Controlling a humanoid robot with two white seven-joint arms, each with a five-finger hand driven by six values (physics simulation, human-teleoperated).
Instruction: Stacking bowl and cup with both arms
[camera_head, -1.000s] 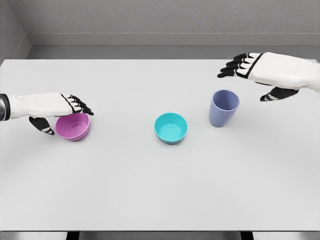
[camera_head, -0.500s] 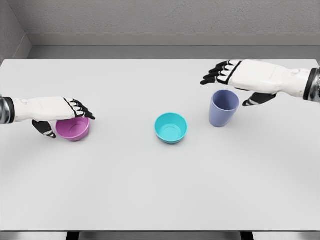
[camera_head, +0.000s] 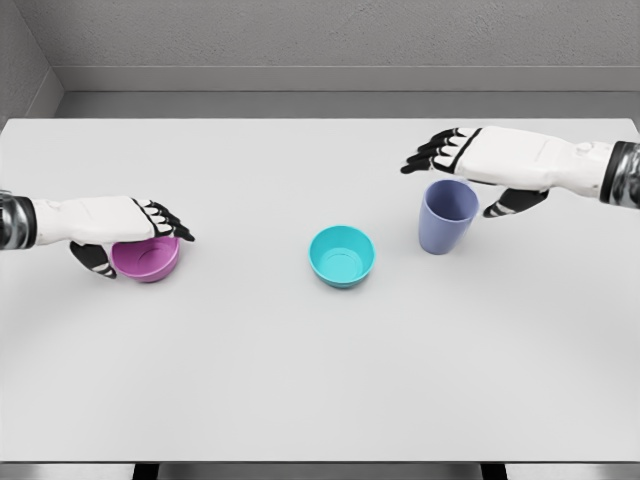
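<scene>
Three smooth, matte vessels, plastic-looking, stand on a plain pale worktop (camera_head: 300, 380): two round shallow bowls, one tall tapered cup. Teal bowl (camera_head: 341, 256) at centre, mouth up, untouched. Pink bowl (camera_head: 146, 258) at 9 o'clock of it, well apart. Lavender cup (camera_head: 446, 216) at 2 o'clock, upright, near. Two white, hard-shelled arms with black-tipped fingers. Left robot hand (camera_head: 118, 228) lies over the pink bowl's far rim, fingers on top, thumb at its left wall; firm grasp unclear. Right robot hand (camera_head: 478, 165) hovers just above the cup, fingers spread, holding nothing.
</scene>
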